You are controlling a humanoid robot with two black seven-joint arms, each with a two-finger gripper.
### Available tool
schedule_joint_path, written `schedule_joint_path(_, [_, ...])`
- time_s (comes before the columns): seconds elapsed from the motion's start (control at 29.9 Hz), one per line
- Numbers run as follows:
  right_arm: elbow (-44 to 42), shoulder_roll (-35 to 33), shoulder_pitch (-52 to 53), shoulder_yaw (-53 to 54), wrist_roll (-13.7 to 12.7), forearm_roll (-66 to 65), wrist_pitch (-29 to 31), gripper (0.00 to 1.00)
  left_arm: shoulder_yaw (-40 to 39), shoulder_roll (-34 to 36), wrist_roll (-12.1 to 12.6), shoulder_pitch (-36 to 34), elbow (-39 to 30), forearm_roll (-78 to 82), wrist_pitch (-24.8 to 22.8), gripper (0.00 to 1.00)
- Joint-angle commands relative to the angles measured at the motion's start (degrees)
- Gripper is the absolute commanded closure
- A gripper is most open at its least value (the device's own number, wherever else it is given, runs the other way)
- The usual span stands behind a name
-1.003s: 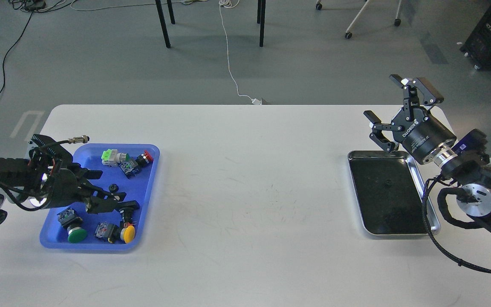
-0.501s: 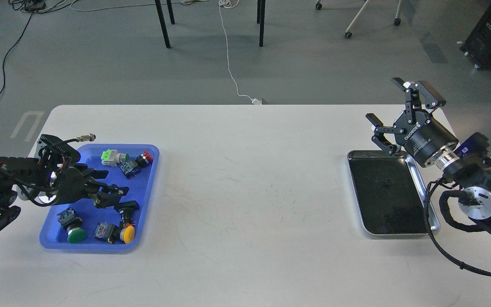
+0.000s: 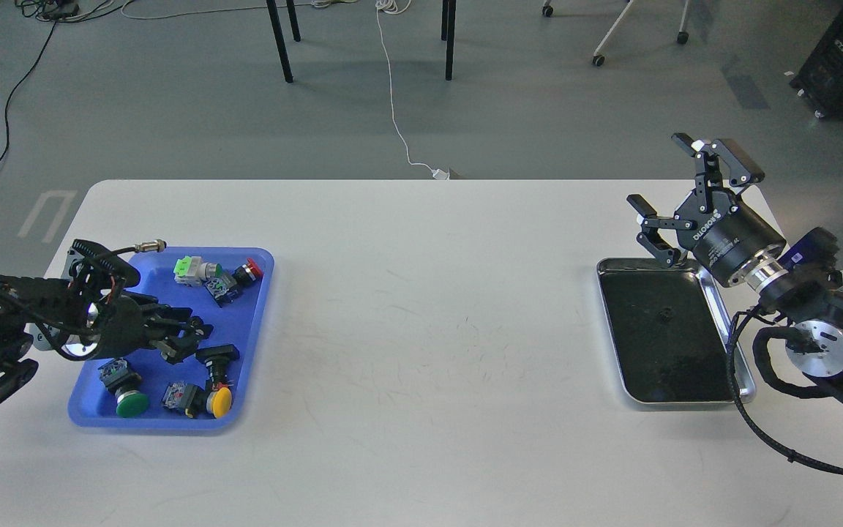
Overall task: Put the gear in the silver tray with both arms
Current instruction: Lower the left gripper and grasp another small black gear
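White "ROBOTIQ" lettering marks the right gripper (image 3: 685,197), fingers apart; left gripper (image 3: 186,338) fingers unclear.

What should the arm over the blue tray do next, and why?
Probably lift a little, straight up. The left gripper sits low in the blue tray, its jaws drawn close where a small black gear lay, though whether they grip it cannot be told. A small lift would show that before the carry to the silver tray, where the right gripper waits with jaws open.
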Motion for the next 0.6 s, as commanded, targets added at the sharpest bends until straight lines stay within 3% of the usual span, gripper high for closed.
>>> schedule_joint_path(0.0, [0.0, -0.1, 0.0, 0.0, 0.0, 0.0, 0.0, 0.01, 0.3, -0.1, 0.0, 0.0, 0.1, 0.0, 0.0, 0.63])
schedule_joint_path(0.13, [0.2, -0.2, 0.0, 0.2, 0.0, 0.0, 0.0, 0.01, 0.4, -0.1, 0.0, 0.0, 0.6, 0.0, 0.1, 0.86])
schedule_joint_path(0.57, [0.1, 0.0, 0.1, 0.4, 0.0, 0.0, 0.0, 0.01, 0.2, 1.0, 0.0, -1.6, -0.9, -0.3, 2.4, 0.87])
